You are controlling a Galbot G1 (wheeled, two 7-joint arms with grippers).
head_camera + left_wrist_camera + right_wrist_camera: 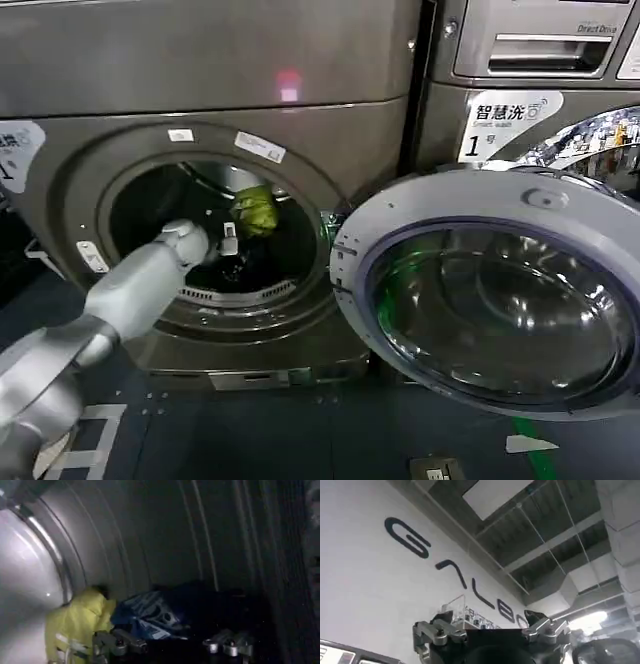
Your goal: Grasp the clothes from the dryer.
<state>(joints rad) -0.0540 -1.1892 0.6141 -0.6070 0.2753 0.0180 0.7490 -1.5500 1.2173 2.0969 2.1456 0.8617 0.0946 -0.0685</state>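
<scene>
Head view: looking forward and down at the dryer [200,200] front and open door [490,290]. Left wrist view: close inside the drum, facing the clothes [110,622], shared with the head view. Right wrist view: tilted up toward wall [370,580] and ceiling [545,530].

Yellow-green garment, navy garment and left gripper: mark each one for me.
yellow-green garment [75,625], left wrist view, middle of its bunched fabric
navy garment [160,611], left wrist view, its white-printed part
left gripper [172,646], left wrist view, midway between open fingertips
</scene>
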